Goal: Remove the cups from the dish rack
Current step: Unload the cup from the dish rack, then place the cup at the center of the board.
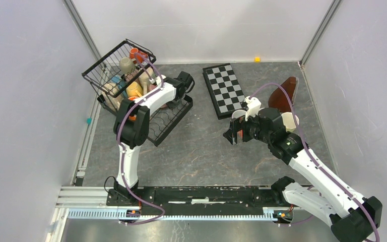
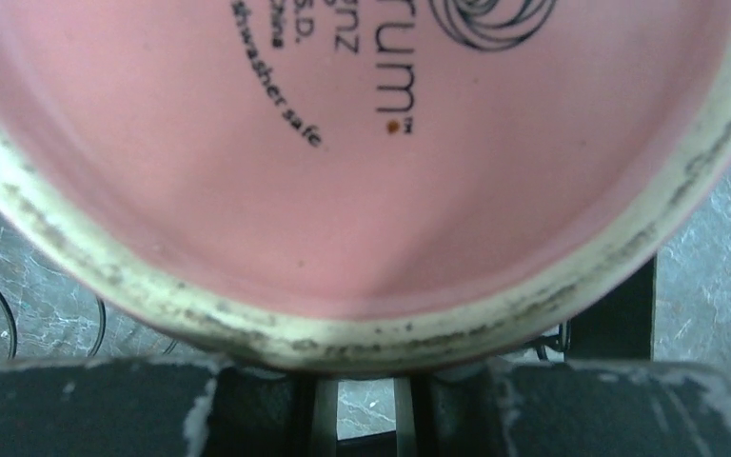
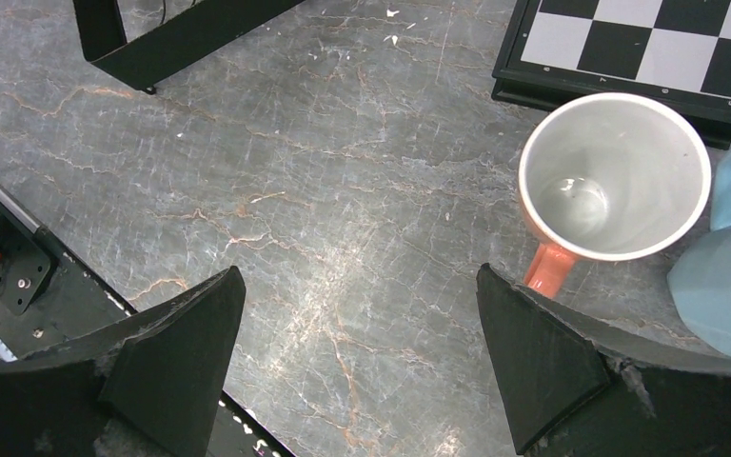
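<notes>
The black wire dish rack (image 1: 102, 64) stands at the back left, its basket holding several cups, among them a cream one (image 1: 126, 65), an orange one (image 1: 136, 53) and a yellow one (image 1: 133, 91). My left gripper (image 1: 184, 83) reaches over the rack's flat tray (image 1: 174, 120). In the left wrist view, the underside of an upturned pink cup (image 2: 343, 162) fills the frame. The left gripper (image 2: 366, 405) has its jaws drawn close under the cup's base rim, which hides the tips. My right gripper (image 3: 358, 276) hangs open over bare table, next to an upright orange cup (image 3: 614, 176) and a light blue cup (image 3: 723, 281).
A black-and-white checkerboard (image 1: 224, 91) lies at the back centre, its edge (image 3: 628, 57) just behind the orange cup. A brown object (image 1: 284, 93) leans near the right wall. A corner of the rack (image 3: 152, 43) shows far left of the right gripper.
</notes>
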